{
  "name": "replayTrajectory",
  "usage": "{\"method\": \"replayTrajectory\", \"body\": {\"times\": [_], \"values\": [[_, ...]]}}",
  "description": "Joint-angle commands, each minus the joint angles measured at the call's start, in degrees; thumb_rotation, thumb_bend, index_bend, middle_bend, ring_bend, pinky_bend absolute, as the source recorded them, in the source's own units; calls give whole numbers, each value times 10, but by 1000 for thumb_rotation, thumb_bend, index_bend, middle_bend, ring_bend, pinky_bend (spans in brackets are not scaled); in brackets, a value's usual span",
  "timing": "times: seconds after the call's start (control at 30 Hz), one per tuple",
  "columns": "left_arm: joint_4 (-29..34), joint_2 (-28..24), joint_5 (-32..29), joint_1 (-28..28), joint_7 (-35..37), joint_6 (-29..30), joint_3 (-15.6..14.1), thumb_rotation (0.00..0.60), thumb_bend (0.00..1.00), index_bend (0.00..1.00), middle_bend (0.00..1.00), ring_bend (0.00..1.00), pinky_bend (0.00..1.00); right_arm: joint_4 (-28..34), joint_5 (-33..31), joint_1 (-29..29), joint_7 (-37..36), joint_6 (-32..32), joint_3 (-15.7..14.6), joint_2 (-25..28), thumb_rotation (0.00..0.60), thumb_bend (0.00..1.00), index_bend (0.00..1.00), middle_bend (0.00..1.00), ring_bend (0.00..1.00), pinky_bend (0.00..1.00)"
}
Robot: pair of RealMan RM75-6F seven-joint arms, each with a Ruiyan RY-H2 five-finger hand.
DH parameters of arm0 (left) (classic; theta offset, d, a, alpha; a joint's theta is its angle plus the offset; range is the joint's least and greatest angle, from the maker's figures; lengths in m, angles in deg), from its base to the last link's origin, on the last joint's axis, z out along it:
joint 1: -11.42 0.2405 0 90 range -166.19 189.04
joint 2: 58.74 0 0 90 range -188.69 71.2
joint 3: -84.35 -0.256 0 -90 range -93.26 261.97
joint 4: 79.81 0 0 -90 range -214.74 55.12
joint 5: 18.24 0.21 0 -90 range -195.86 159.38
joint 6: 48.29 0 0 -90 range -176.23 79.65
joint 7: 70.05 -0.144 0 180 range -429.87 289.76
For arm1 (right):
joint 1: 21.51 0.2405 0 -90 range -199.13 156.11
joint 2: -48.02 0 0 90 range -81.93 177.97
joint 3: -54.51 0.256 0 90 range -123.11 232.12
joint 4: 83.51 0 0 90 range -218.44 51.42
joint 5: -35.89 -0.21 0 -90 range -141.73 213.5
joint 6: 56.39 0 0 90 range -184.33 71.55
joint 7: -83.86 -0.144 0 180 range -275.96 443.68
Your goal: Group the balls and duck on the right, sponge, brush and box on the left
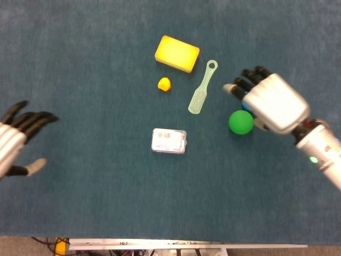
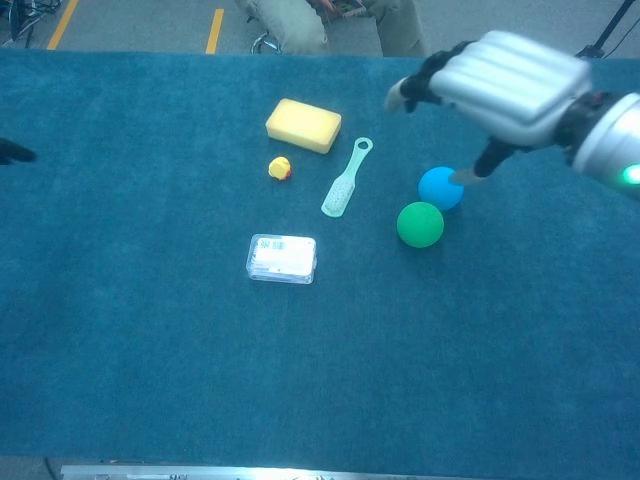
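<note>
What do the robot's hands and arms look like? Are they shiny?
Yes, a bit shiny. The right hand has a ribbed silver-grey shell over its back and black fingers with pale tips. Its silver, tube-shaped forearm has a small green light near the wrist. The left hand matches: silver back, black fingers, pale thumb tip. No sleeves show.
</note>
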Motion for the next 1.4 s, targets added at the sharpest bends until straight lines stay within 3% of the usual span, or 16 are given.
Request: {"method": "replayTrajectory", "body": {"times": [0.03,0.37,0.43,0.53,0.67,1.4], "values": [[-17,15,32,-45,32,-29,-5,600,246,139,170,183,34,8,-5,-13,-6,-7,-6,22,600,33,248,327,221,279],[-34,61,67,-138,99,-80,-20,599,246,139,150,139,34,-12,-24,-31,-28,-6,-7,39,600,37,247,328,230,288],[-34,71,70,-157,112,-93,-23,536,246,139,148,137,34,-18,-29,-31,-31,-5,-3,38,600,37,247,330,232,288],[-35,86,74,-182,121,-113,-27,358,246,139,140,122,35,-26,-36,-31,-33,-5,2,35,600,37,247,332,234,288],[-40,109,79,-214,124,-134,-31,246,246,139,133,107,33,-38,-45,-31,-35,3,3,32,600,36,248,332,235,288],[-99,238,63,-325,142,-175,-45,231,246,130,115,6,0,-101,-66,-31,-71,33,8,14,600,36,247,333,235,288]]}}
